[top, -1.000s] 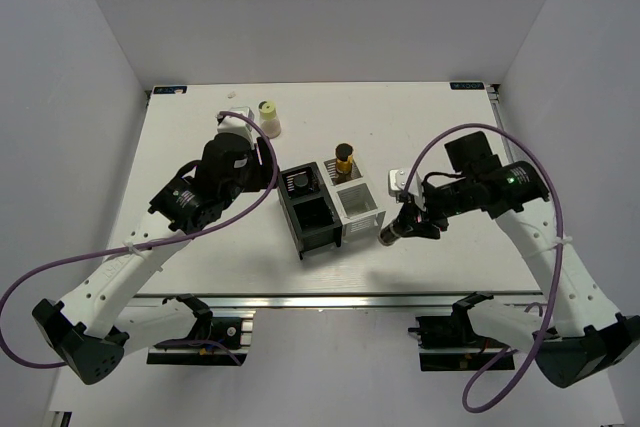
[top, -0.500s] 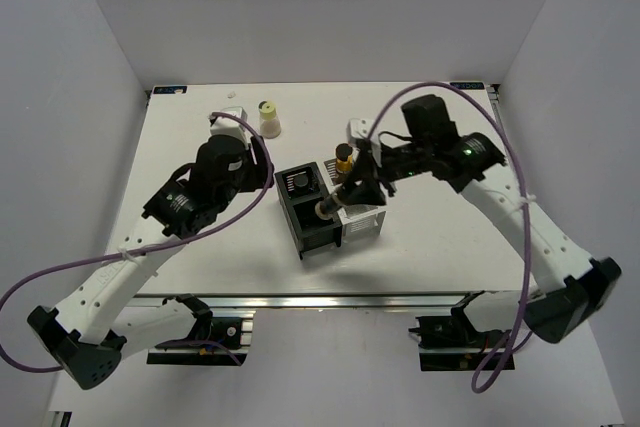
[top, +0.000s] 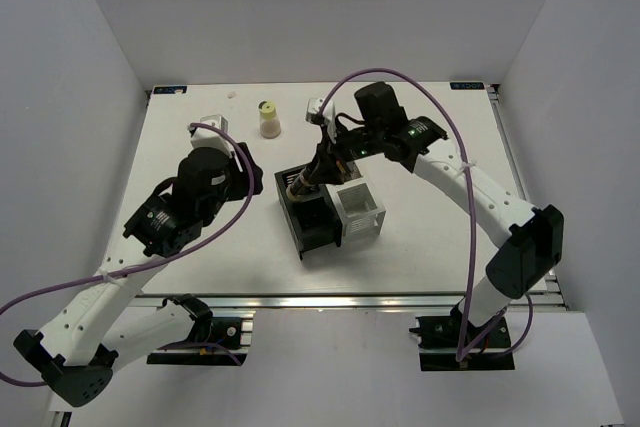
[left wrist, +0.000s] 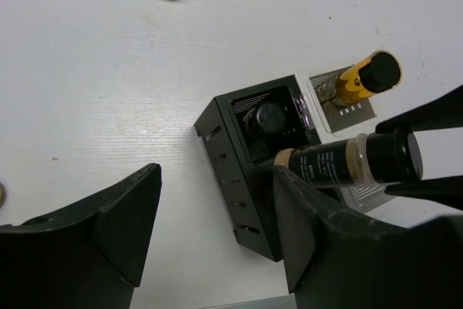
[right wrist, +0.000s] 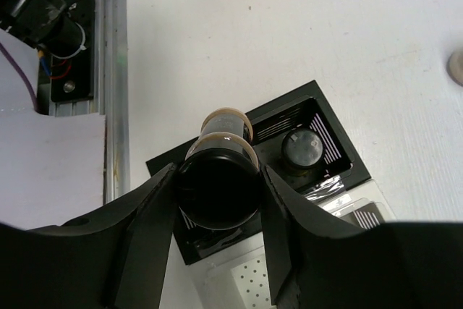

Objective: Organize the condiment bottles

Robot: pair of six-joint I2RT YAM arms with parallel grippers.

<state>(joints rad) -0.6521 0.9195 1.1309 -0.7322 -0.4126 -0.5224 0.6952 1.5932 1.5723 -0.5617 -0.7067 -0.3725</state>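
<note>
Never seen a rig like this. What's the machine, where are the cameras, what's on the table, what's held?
A left robot arm and a right robot arm are bolted at the near edge of a white table, each ending in a two-finger gripper. One picture looks down from above; the other two come from cameras on the wrists. A black organizer and a white organizer stand side by side. A dark bottle sits in the black one, an amber bottle in the white one, and a cream bottle stands apart. The right gripper holds a second dark bottle, tilted, over the black organizer. The left gripper is open and empty.
</note>
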